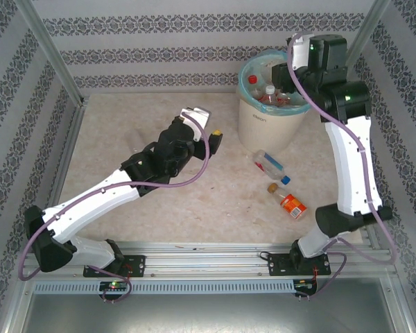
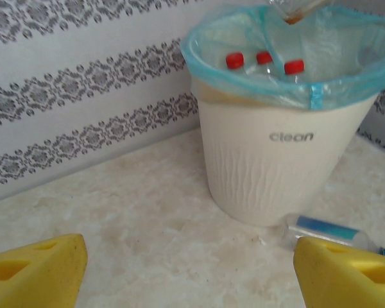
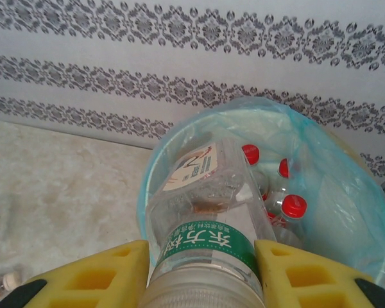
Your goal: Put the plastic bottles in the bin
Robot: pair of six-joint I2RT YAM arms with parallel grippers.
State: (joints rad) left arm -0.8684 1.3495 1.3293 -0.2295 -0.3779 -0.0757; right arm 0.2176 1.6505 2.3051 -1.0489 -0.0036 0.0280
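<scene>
Bottles with red caps (image 3: 294, 206) were seen lying inside the bin (image 1: 263, 128), which was lined with a turquoise bag (image 3: 337, 160) and was placed at the far side of the table (image 1: 159, 201), near the patterned wall (image 1: 159, 41). One clear bottle with a green label (image 3: 205, 247) was gripped between the yellow pads (image 3: 96, 276) of the right gripper (image 3: 202, 282) and was held just above the open mouth of the bin. The left gripper (image 2: 189, 282) was found open, with nothing between its yellow fingers (image 2: 35, 273), and was turned toward the bin from the left, well apart from it. Two more bottles were seen lying on the table in front of the bin: a clear bottle with a blue label (image 1: 272, 166), just beside the foot of the bin, and an orange bottle (image 1: 290, 202), a little nearer to the arm bases. These two were close together, but it could not be told whether they were touching.
</scene>
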